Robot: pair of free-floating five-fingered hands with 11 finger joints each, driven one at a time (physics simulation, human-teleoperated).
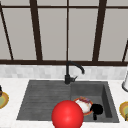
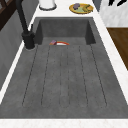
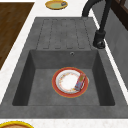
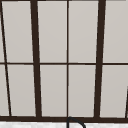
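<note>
- Front view: a hand point(image 1: 96, 109) shows as a dark shape at lower right, just beside the red-rimmed plate point(image 1: 84, 106); whether it is the left or the right one, and whether its grasp is wide, narrow or closed, cannot be told; a red ball point(image 1: 67, 115) at bottom centre covers the plate's left edge and part of the sink point(image 1: 40, 100).
- Front view, state of work: the plate lies flat in the basin, right of the black tap point(image 1: 71, 72); contact between hand and plate cannot be confirmed.
- Left side view: the plate is half hidden behind the basin's near lip; dark streaks at upper right may be a hand, cut off by the frame.
- Right side view: the plate sits mid-basin, a small multicoloured block point(image 3: 80, 82) resting on its right part; what the block is stays unclear.
- Upper view: window bars point(image 4: 35, 62); the tap's top is cut off at the lower edge.
</note>
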